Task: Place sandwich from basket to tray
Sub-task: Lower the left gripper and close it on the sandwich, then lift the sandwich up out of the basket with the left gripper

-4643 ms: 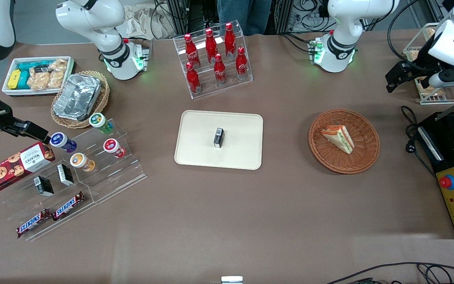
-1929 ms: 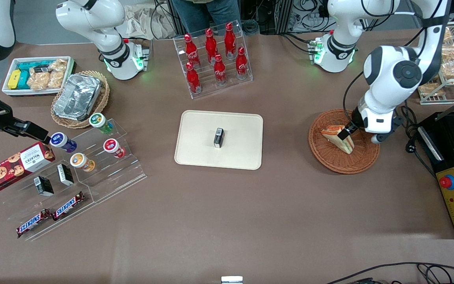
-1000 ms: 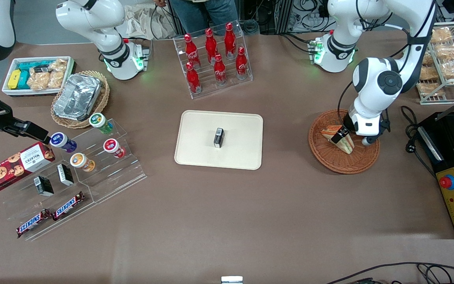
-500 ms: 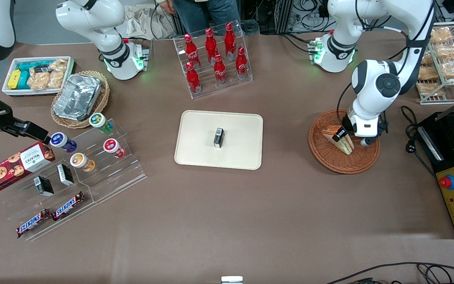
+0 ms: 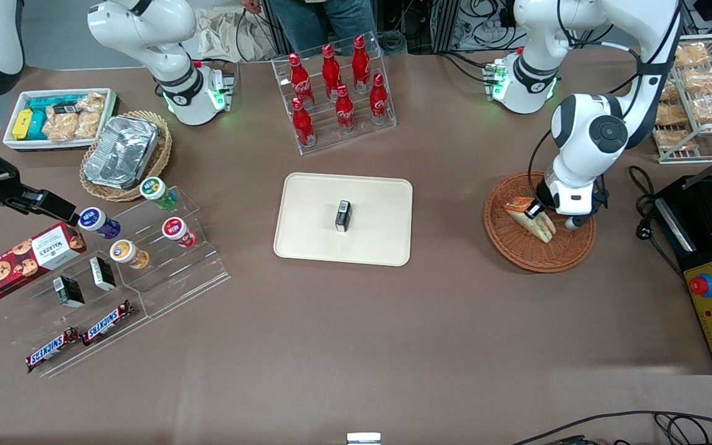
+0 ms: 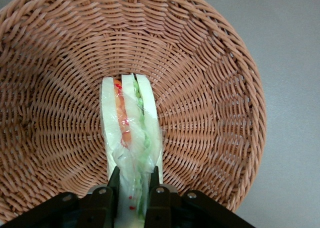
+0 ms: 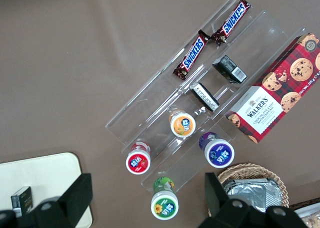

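The sandwich [image 5: 532,217] [image 6: 131,133], a pale wedge with green, red and orange layers, lies in the reddish-brown woven basket [image 5: 517,244] [image 6: 210,78] toward the working arm's end of the table. My gripper [image 5: 536,210] [image 6: 133,185] is down in the basket, its two black fingers pressed against both bread faces of the sandwich's wide end, shut on it. The sandwich still touches the basket floor. The cream tray [image 5: 306,238] lies mid-table, with a small black box [image 5: 343,216] standing on it.
A clear rack of red cola bottles [image 5: 334,93] stands farther from the front camera than the tray. A black control box [image 5: 711,272] and a wire rack of snack packets [image 5: 696,105] flank the basket. Toward the parked arm's end are acrylic steps with cups [image 5: 146,241] and a foil container [image 5: 121,151].
The arm swung in from the table's edge and came down over the basket. Over the last second the gripper stayed at about the same height around the sandwich and its fingers closed on it.
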### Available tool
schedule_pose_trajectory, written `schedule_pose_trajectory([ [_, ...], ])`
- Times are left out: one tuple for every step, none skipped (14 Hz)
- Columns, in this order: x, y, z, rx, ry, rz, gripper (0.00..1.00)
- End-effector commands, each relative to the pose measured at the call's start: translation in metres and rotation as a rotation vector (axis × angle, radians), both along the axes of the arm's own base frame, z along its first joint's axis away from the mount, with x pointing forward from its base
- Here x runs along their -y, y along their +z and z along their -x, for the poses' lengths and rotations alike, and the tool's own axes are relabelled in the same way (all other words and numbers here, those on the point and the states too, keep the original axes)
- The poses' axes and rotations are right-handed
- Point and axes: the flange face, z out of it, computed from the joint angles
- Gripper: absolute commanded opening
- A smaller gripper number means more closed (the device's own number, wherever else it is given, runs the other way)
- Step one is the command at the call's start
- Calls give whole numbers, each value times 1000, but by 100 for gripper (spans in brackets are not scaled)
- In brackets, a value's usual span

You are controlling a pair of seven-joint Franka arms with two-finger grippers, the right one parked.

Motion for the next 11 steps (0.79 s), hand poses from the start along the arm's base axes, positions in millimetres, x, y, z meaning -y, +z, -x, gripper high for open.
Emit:
schedule_pose_trajectory([
  [3, 11, -4, 36, -8, -1, 0],
  [3, 20, -5, 48, -13, -3, 0],
  [6, 28, -2, 47, -23, -6, 0],
  [10, 42, 0, 36, -35, -13, 0],
  [11, 60, 2, 18, -42, -19, 0],
  [12, 80, 3, 3, -53, -25, 0],
  [14, 102, 1, -11, -62, -30, 0],
  [16, 125, 0, -30, -91, -38, 0],
  [21, 148, -5, -45, -142, -51, 0],
  [23, 171, -11, -60, -180, -60, 0],
  [27, 191, -16, -60, -210, -60, 0],
])
